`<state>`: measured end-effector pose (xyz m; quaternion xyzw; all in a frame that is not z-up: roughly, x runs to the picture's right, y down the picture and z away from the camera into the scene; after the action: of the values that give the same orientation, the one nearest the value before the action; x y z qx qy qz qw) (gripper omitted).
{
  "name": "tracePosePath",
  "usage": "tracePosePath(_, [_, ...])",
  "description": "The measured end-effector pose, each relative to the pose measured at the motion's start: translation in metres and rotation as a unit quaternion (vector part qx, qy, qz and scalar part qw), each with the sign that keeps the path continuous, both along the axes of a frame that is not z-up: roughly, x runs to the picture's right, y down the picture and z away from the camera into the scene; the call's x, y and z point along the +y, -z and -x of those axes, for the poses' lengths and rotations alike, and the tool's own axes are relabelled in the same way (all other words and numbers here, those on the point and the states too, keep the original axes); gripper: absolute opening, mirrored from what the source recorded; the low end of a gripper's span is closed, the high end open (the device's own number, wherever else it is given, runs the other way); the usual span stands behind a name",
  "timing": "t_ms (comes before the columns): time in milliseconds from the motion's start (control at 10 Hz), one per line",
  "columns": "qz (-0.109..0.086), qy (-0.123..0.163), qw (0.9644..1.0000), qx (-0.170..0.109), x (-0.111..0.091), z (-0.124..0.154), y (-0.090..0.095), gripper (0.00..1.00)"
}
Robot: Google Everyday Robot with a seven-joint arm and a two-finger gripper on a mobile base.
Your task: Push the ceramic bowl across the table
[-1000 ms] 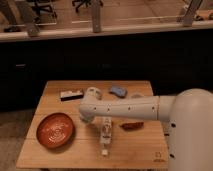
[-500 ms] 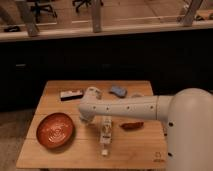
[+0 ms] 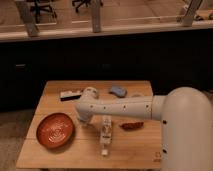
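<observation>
Since a moment ago the arm has moved a little left, toward the bowl: the bowl [image 3: 55, 130] lies at the near left of the desk [image 3: 131, 149], the tool [image 3: 105, 145] hangs near its right, not touching, spread or pressed together I cannot tell, so the push has probably not begun.

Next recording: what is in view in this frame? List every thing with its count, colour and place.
ceramic bowl: one, orange-red with pale markings inside, near-left part of the table
table: one, light wooden planks, centre of view
flat item: one, black and white, far-left part of the table
soft-looking item: one, blue-grey, far edge, middle
small red item: one, red, flat, just below the arm in the picture
office chairs: two, dark, on the floor beyond the railing
arm: one, white, reaching in from the right over the table
claw: one, whitish, pointing down at the near middle of the table, right of the bowl and apart from it
</observation>
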<state>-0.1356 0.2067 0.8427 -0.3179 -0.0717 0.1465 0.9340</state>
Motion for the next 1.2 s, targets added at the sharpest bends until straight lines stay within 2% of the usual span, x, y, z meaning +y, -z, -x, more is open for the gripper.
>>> tracePosePath(500, [0.012,0.012,0.9998,-0.015,0.008,0.018,-0.001,0.03])
tracePosePath(1200, [0.024,0.042,0.9975,-0.052,0.025,0.060,0.007,0.03])
